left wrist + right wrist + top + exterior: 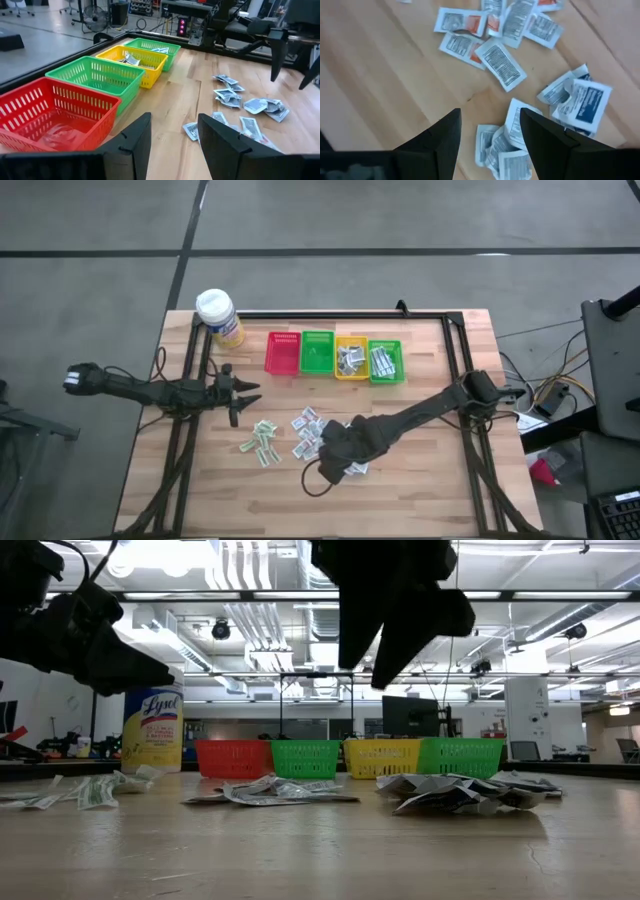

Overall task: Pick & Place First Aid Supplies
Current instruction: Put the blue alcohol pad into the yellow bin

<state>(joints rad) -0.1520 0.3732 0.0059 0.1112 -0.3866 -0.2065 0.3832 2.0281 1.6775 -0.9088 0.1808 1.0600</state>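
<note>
My right gripper (487,137) hangs above the table with its fingers spread and nothing between them — the first aid supplies (497,62) lie scattered on the wood directly beneath and just ahead of it. My left gripper (172,140), also parted and holding nothing, waits beside the red basket (47,112), packets near it
</note>
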